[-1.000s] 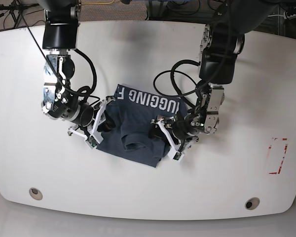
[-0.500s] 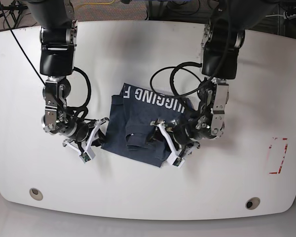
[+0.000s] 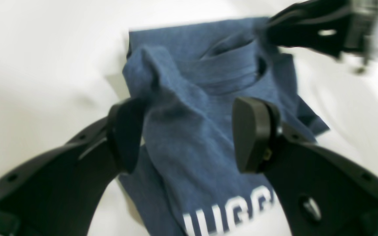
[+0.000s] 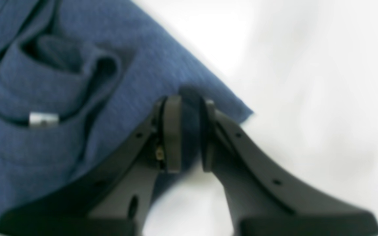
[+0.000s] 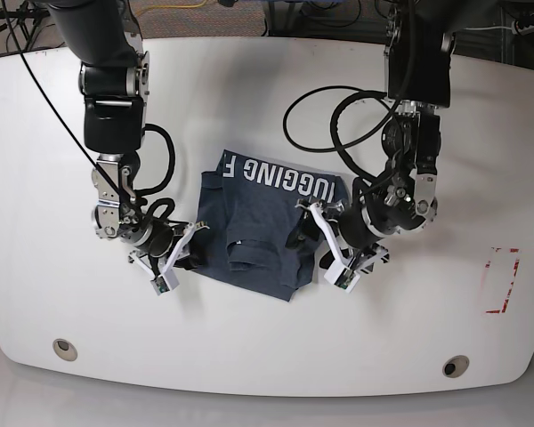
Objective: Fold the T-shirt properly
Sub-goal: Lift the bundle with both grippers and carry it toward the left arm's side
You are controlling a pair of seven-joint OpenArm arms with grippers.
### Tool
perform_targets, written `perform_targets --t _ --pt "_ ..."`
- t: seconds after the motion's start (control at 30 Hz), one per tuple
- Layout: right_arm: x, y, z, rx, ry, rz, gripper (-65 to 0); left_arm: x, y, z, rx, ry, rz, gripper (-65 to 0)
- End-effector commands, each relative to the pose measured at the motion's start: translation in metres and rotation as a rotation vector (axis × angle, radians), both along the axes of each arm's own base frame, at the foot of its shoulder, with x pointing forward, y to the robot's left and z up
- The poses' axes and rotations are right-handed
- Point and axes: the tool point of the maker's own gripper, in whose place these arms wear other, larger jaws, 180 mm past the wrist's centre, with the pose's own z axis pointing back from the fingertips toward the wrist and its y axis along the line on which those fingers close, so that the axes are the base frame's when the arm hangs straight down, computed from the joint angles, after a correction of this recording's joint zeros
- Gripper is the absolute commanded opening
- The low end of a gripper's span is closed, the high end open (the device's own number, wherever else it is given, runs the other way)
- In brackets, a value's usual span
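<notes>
The T-shirt (image 5: 249,213) lies folded into a dark blue block mid-table, with its white letters (image 5: 280,178) along the far edge. My left gripper (image 5: 313,249) is at the shirt's right side. In the left wrist view it (image 3: 189,134) is open, its jaws above the T-shirt (image 3: 208,59), touching nothing. My right gripper (image 5: 189,249) is at the shirt's lower left edge. In the right wrist view it (image 4: 189,131) is nearly shut over the edge of the T-shirt (image 4: 126,65) near a corner.
The white table (image 5: 267,356) has two round holes near its front edge (image 5: 64,349) (image 5: 455,366). A red-outlined rectangle (image 5: 500,280) is marked at the right. Black cables (image 5: 338,133) loop above the shirt. My right gripper shows blurred at the top right of the left wrist view (image 3: 323,32).
My left gripper has risen above the shirt's right edge. My right gripper has come down toward the lower left edge.
</notes>
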Motion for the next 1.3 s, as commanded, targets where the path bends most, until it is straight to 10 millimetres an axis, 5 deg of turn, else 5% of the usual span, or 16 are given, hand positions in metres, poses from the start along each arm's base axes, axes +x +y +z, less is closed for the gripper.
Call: perform_targets --t 0.0,0.33,0.7,1.0,1.27 --pt "0.011 0.012 0.010 0.037 -0.047 0.009 -54.9 -0.005 0.008 0.001 0.015 -0.011 0.003 -25.1" --pt "-0.006 0.056 -0.015 0.040 -0.005 0.074 -54.9 -0.044 0.021 -0.035 0.041 0.078 0.009 -25.1" --pt "-0.039 0.103 -0.041 0.043 0.064 0.144 -55.3 -0.064 0.049 -0.023 0.034 0.043 0.091 -25.1" --pt "-0.065 0.135 -0.029 0.028 0.056 0.186 -54.9 -0.066 0.081 -0.002 0.093 0.000 0.150 -25.1" --pt "-0.070 0.133 -0.005 -0.024 0.012 0.186 -54.9 -0.059 0.088 0.009 0.091 -0.034 0.172 -25.1"
